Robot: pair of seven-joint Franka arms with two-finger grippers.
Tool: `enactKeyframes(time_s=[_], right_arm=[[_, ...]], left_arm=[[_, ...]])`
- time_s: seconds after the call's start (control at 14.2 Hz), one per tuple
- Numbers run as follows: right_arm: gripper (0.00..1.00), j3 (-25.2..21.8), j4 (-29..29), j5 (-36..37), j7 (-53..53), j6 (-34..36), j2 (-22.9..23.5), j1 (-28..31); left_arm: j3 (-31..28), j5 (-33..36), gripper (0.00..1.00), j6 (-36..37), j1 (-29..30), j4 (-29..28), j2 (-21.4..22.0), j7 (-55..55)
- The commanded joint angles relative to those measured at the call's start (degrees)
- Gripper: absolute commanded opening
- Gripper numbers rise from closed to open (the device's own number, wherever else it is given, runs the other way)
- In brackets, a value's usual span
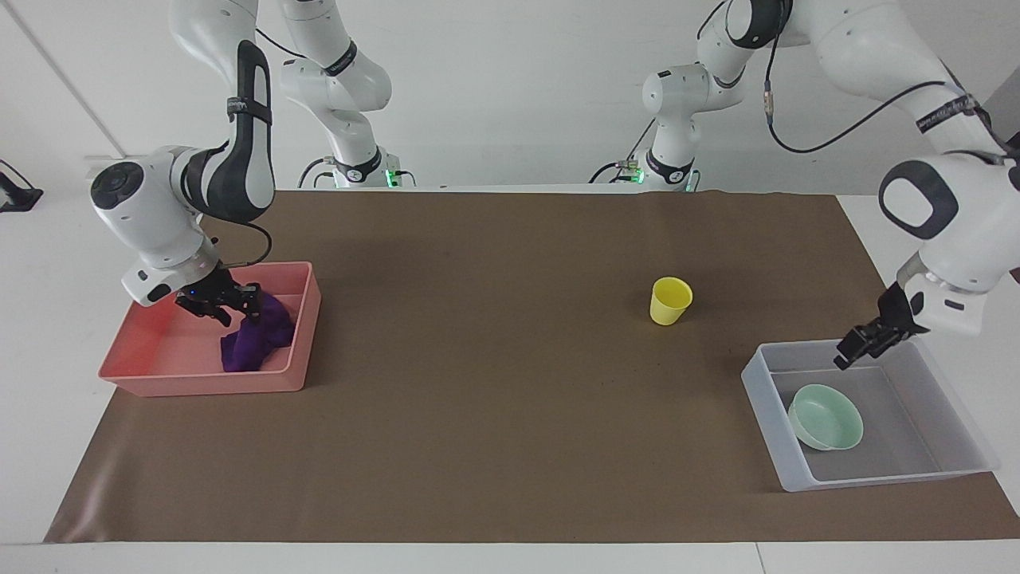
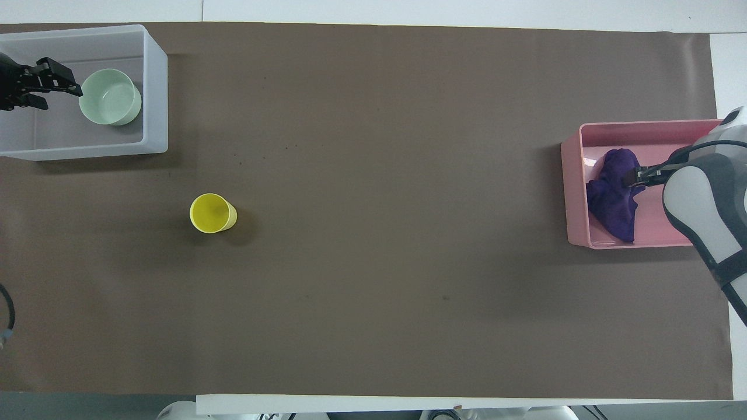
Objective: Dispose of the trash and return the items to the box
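The purple cloth wad lies slumped in the pink tray; it also shows in the overhead view. My right gripper is open just above the wad, at its top edge. The mint-green bowl sits upright on the floor of the translucent box. My left gripper is open and empty, raised over the box beside the bowl. The yellow cup stands upright on the brown mat, nearer to the robots than the box.
The brown mat covers most of the table. The pink tray is at the right arm's end and the box at the left arm's end. The cup and bowl show in the overhead view.
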State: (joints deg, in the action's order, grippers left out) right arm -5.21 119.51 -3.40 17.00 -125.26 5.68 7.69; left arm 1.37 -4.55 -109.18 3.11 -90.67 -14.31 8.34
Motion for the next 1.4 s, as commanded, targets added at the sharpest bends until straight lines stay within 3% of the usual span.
enactKeyframes(time_s=[0.0,0.14,0.28,0.63,0.91,0.98,1.05,1.19,1.33], right_arm=[[0.99,0.8,-2.3,-0.3,0.2,4.7,-2.2,-1.2],[0.99,0.8,-4.5,-0.7,-0.8,7.7,-2.3,-3.7],[0.99,1.0,-8.7,-1.0,-4.6,11.8,-1.6,-5.7],[0.99,0.8,-20.4,0.1,-6.3,28.8,-1.6,-7.9],[0.99,0.6,-22.3,3.6,-6.3,37.0,-6.0,-7.3],[0.99,0.6,-22.3,3.9,-6.2,38.8,-7.0,-7.3],[0.99,0.5,-22.3,4.1,-6.3,40.5,-8.0,-7.3],[1.00,0.7,-21.6,4.1,-6.4,42.3,-10.5,-7.3],[1.00,0.8,-21.5,4.1,-6.3,43.3,-11.7,-7.6]], left_arm=[[-0.5,0.1,1.00,3.7,-5.6,-15.1,12.4,3.9],[-0.4,0.0,1.00,1.9,-10.6,-25.2,17.6,7.3],[-0.1,0.0,1.00,-8.6,-11.7,-34.3,20.5,7.7],[-0.1,0.0,1.00,-19.0,-14.9,-42.0,18.8,8.0],[-0.1,-0.1,0.96,-19.2,-16.0,-44.5,19.6,8.4],[-0.1,-0.1,0.59,-19.4,-16.6,-44.8,19.3,10.2],[-0.1,0.0,0.15,-19.6,-17.2,-44.9,19.2,10.6],[-0.1,-0.1,0.00,-21.0,-17.2,-44.7,18.9,9.8],[-0.1,0.0,0.00,-21.6,-17.2,-44.7,18.8,9.9]])
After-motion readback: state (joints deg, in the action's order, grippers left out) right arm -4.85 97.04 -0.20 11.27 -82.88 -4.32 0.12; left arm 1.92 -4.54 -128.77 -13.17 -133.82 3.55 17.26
